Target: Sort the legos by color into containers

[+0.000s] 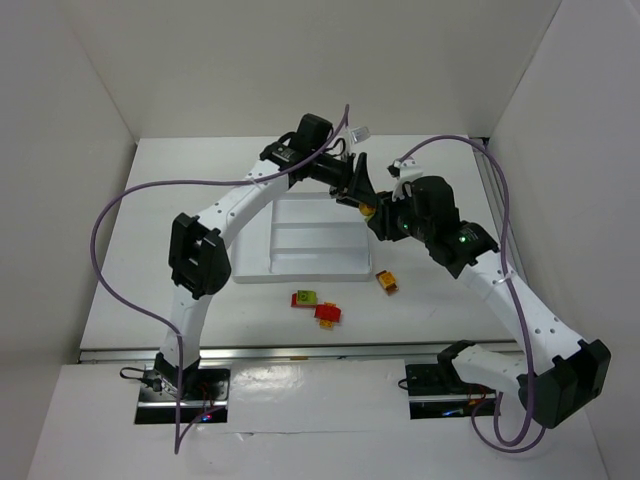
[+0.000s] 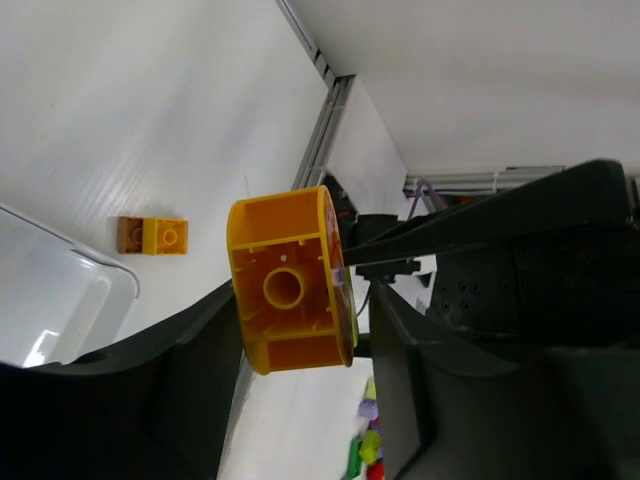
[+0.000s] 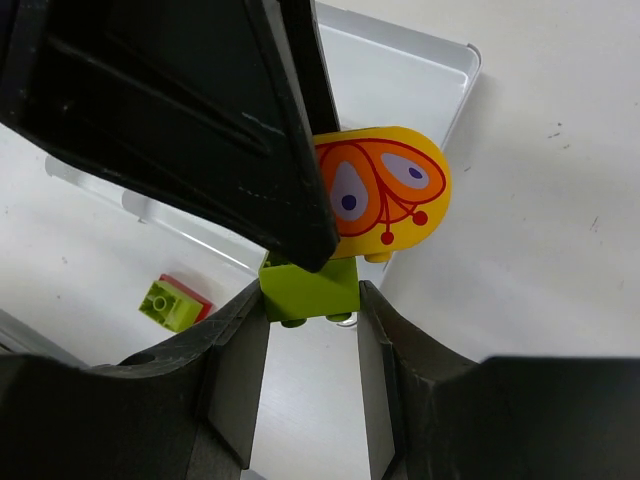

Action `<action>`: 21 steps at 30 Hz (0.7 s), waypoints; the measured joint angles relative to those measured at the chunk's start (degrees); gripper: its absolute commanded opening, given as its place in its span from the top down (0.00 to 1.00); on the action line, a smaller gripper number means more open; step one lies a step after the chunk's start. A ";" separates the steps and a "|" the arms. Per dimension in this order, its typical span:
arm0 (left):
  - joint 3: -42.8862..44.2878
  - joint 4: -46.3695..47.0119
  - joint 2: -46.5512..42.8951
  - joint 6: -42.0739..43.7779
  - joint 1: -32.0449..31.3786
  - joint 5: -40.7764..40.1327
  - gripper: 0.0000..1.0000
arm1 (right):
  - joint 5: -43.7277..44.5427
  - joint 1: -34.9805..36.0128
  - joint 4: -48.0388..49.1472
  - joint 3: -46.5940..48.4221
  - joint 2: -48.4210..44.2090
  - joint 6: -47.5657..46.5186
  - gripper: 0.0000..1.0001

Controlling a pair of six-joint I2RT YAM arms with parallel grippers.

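Observation:
Both grippers meet above the right end of the white tray [image 1: 300, 262]. My right gripper [image 3: 312, 330] is shut on a lime green brick [image 3: 310, 285], one finger on each side. A yellow-orange rounded brick [image 3: 395, 195] with a butterfly print sits against it. My left gripper [image 2: 300, 330] is closing on that yellow-orange brick [image 2: 285, 285], whose hollow underside faces the left wrist camera. From above, the left gripper [image 1: 362, 195] and the right gripper [image 1: 378, 215] nearly touch. I cannot tell whether the two bricks are still joined.
Three brick pairs lie on the table in front of the tray: a lime green and red pair [image 1: 303, 298], a red and yellow pair [image 1: 327, 312], and a brownish orange and yellow pair [image 1: 386, 282]. The last also shows in the left wrist view [image 2: 152, 235]. White walls enclose the table.

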 measured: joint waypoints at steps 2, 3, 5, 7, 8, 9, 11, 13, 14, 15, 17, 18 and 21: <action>0.00 0.15 0.00 0.09 0.00 0.37 0.54 | 0.00 0.00 0.00 0.00 0.31 -0.13 0.75; 0.00 0.28 0.00 0.15 0.00 0.37 0.56 | -0.02 0.00 -0.11 0.00 0.39 -0.20 0.75; 0.00 0.26 0.02 -0.13 0.04 0.63 0.66 | 0.09 0.33 0.02 0.00 0.57 -0.31 0.75; 0.00 0.20 0.02 -0.22 0.04 0.63 0.76 | 0.37 0.55 0.00 0.00 0.61 -0.66 0.77; 0.00 0.20 0.02 -0.31 0.04 0.63 0.81 | 0.44 0.57 0.00 0.00 0.61 -0.70 0.79; 0.00 0.22 0.02 -0.31 0.04 0.61 0.94 | 0.50 0.59 0.02 0.00 0.61 -0.83 0.79; 0.00 0.24 0.02 -0.33 0.04 0.61 1.00 | 0.81 0.63 0.02 0.00 0.61 -0.90 0.79; 0.00 0.22 0.02 -0.35 0.46 0.55 1.00 | 1.01 0.66 0.02 -0.04 0.61 -0.90 0.83; 0.00 0.17 0.02 -0.42 0.57 0.59 1.00 | 1.09 0.66 0.22 -0.15 0.59 -0.90 0.83; 0.00 0.13 0.02 -0.59 0.81 0.68 1.00 | 1.27 0.68 0.61 -0.37 0.52 -0.92 0.83; 0.00 -0.04 0.02 -1.01 1.62 1.11 1.00 | 1.62 0.92 0.79 -0.59 0.48 -0.87 0.83; 0.00 -0.02 0.02 -1.05 2.34 1.22 1.00 | 1.95 0.92 0.68 -0.98 0.24 -0.85 0.83; 0.00 0.00 0.00 -1.14 4.96 1.18 1.00 | 2.75 0.90 0.13 -1.62 -0.02 -0.83 0.84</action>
